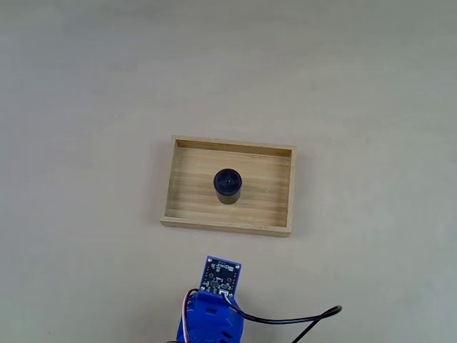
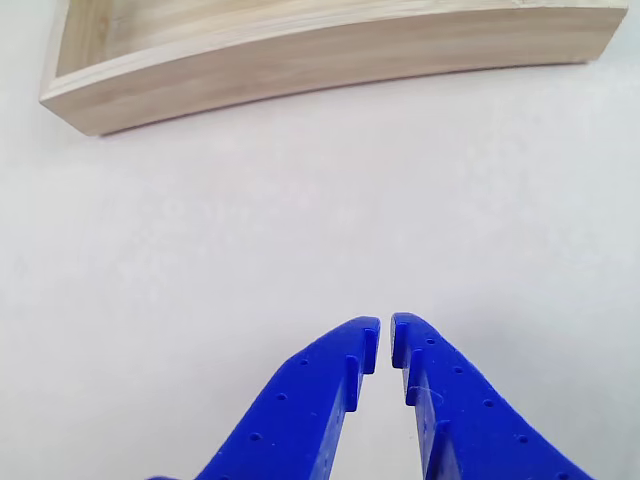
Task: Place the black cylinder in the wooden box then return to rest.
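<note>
**Cylinder sits in the box, gripper drawn back and closed**

The black cylinder (image 1: 228, 186) stands upright near the middle of the wooden box (image 1: 183, 207), its round top facing up with a small hole at the centre. It looks rigid and light, a short stubby piece with a matte skin that should not slip much between fingers. The best hold would be across its curved side, low enough that it cannot tip; the flat top offers nothing to pinch. The box is shallow, with low walls and a planked floor, and looks stiff and steady on the pale surface (image 1: 86, 107). In the other view the blue gripper (image 2: 385, 335) is over bare surface, well short of the box's near wall (image 2: 330, 65), its fingertips almost touching and holding nothing. The placing looks done; only the return to rest seems left.
</note>
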Controlling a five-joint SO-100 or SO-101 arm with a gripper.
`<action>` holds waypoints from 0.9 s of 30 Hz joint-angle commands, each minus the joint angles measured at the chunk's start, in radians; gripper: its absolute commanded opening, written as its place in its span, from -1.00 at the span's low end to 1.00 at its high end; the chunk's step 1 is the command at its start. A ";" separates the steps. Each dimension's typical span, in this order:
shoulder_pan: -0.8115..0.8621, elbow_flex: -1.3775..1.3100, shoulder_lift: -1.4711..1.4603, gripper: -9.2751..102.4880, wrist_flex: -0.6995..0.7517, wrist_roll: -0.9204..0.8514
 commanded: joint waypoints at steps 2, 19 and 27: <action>0.017 0.006 -0.017 -0.84 0.015 -0.002; 0.006 0.107 -0.051 -0.84 0.114 0.000; -0.005 0.107 -0.044 -0.84 0.144 -0.006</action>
